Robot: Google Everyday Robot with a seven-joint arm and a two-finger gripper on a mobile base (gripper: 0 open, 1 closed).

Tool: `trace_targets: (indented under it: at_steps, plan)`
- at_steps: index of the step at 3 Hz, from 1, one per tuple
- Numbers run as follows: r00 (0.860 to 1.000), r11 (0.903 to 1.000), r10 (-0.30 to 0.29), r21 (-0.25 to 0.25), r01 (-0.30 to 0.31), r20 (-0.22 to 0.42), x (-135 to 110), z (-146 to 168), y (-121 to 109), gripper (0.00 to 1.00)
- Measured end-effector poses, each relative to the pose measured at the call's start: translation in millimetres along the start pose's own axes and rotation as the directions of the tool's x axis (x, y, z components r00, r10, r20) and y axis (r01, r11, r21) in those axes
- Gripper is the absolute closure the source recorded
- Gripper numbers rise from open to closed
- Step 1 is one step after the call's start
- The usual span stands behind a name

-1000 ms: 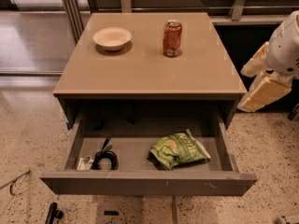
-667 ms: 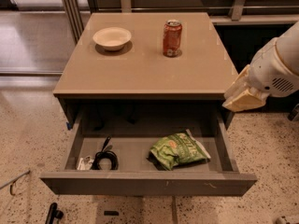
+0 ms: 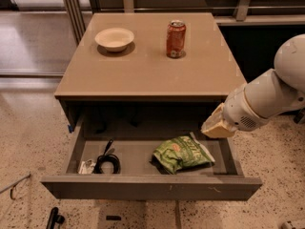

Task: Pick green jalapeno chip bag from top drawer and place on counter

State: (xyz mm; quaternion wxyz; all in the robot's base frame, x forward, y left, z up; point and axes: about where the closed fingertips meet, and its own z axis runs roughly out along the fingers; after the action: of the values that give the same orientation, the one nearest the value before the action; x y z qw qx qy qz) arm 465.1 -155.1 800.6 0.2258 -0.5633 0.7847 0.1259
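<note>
The green jalapeno chip bag [image 3: 182, 152] lies crinkled on the grey floor of the open top drawer [image 3: 152, 184], right of middle. The tan counter [image 3: 147, 66] is the tabletop above the drawer. My gripper [image 3: 217, 124] comes in from the right on a white arm [image 3: 269, 97]. It hangs at the drawer's right side, just above and to the right of the bag, apart from it. Its tan end and white housing show.
A white bowl [image 3: 114, 38] and a red soda can [image 3: 175, 39] stand at the back of the counter. A coiled black cable [image 3: 107, 162] and a small white item [image 3: 86, 166] lie in the drawer's left part. Speckled floor surrounds the table.
My arm has swung left and down from beside the table's right edge to over the drawer's right end, closer to the bag. The bag and other things have not moved.
</note>
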Motion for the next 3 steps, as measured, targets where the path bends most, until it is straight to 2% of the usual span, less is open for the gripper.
trace_targets:
  at_steps: [1,2,3]
  plan:
    - [1.0,1.0,0.0,-0.001,0.0,0.003,0.8,2.1,0.4,1.0]
    - [0.999,0.9993,-0.031,-0.017,0.032,0.044,-4.4,21.5,6.2,1.0]
    - [0.994,0.9964,-0.062,-0.053,0.066,0.087,-12.2,47.0,15.6,0.84]
